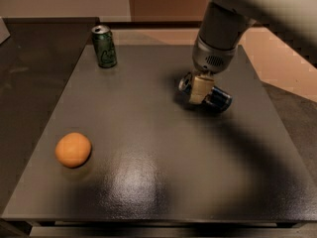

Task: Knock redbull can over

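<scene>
The redbull can (pixel 219 99) lies on its side on the dark table (pixel 148 182), right of centre. Its blue body points right and its silver end (pixel 184 84) points left. My gripper (pixel 200 89) hangs from the grey arm straight over the can's middle and hides that part. Its beige tip sits against the can.
A dark green can (pixel 104 46) stands upright near the table's back left corner. An orange (pixel 73 149) lies at the front left. The table's right edge runs close behind the arm, with lighter floor beyond it.
</scene>
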Robot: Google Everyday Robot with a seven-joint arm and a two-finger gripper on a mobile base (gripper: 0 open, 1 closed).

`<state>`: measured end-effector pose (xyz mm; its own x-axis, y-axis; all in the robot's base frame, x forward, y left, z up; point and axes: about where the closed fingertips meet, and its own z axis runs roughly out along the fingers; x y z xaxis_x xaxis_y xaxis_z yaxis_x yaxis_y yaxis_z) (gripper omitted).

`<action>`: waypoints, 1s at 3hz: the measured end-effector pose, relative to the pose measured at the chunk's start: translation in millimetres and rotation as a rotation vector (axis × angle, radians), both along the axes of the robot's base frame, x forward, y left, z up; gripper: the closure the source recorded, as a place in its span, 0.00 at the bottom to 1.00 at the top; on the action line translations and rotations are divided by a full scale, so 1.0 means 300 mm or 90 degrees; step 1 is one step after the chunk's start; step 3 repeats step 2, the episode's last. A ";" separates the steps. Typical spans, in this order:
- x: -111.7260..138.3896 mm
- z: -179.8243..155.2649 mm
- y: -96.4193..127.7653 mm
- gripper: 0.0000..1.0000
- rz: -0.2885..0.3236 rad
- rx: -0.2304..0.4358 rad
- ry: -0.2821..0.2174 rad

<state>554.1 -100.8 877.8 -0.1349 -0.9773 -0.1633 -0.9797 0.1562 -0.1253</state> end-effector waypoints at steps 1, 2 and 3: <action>0.001 0.000 0.002 0.00 0.000 0.001 -0.002; 0.001 0.000 0.002 0.00 0.000 0.001 -0.002; 0.001 0.000 0.002 0.00 0.000 0.001 -0.002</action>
